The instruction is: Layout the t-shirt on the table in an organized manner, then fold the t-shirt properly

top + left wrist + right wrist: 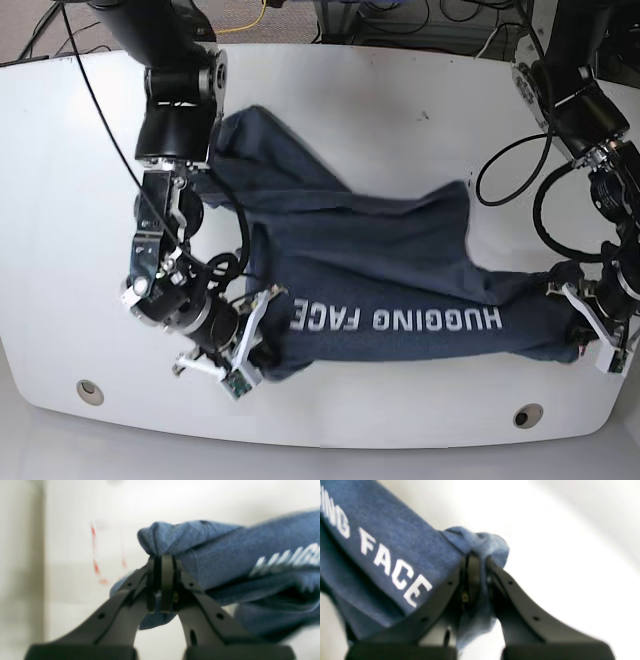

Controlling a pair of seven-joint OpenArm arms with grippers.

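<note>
The table (pixel 400 90) is seen nearly whole in the base view, and the shirt (pixel 400 250) is spread across its middle and lower part, bunched and twisted, with its lettering in a band along the lower edge. It is not yet laid flat, so the layout is judged unfinished and all folding is left. The left gripper (pixel 162 580) is clamped on a wad of cloth at lower right of the base view; the right gripper (pixel 480 580) is likewise closed on a bunched edge at lower left. Two grommets (pixel 88 389) sit near the bottom edge, and blurred red marks (pixel 96 555), probably tape, lie behind the shirt; nothing is seen blocking it.
</note>
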